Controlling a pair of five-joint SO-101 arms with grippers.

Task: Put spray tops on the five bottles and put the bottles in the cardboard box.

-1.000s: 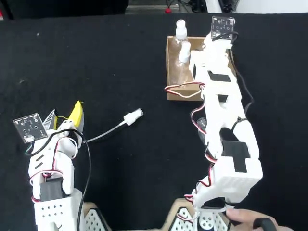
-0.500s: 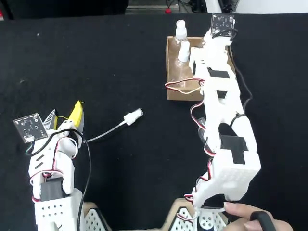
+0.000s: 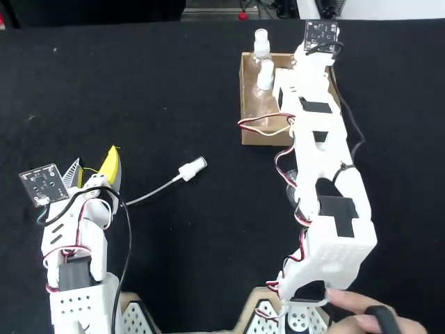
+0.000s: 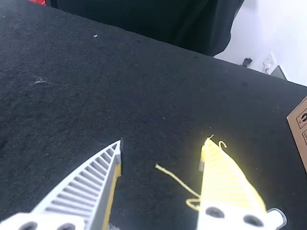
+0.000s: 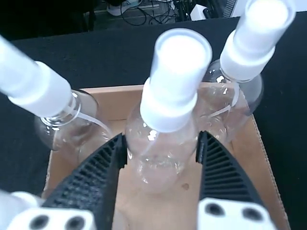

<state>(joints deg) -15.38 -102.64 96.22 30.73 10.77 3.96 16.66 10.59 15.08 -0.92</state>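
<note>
The cardboard box (image 3: pixel 244 97) sits at the back right of the black table. My right arm (image 3: pixel 316 111) stretches over it. In the right wrist view my right gripper (image 5: pixel 160 149) is shut on a clear bottle (image 5: pixel 163 158) with a white spray top (image 5: pixel 175 76), its black fingers (image 5: pixel 103 167) pressing on both sides, and the bottle stands inside the box (image 5: pixel 265 153). Two more capped bottles (image 5: pixel 62 120) (image 5: pixel 235 91) stand beside it. A loose spray top (image 3: pixel 192 168) with its tube lies mid-table. My left gripper (image 3: pixel 94 158) (image 4: pixel 163 143) is open over bare cloth at the left.
White bottle caps (image 3: pixel 262 42) (image 3: pixel 266 75) show at the box's far left side. A corner of the box (image 4: pixel 300 129) appears in the left wrist view. A person's hand (image 3: pixel 365 316) rests by the right arm's base at the front edge. Open cloth lies between the arms.
The right arm stretched slightly farther over the box, then held still. The hand at its base shifted. The left arm and the loose spray top stayed put.
</note>
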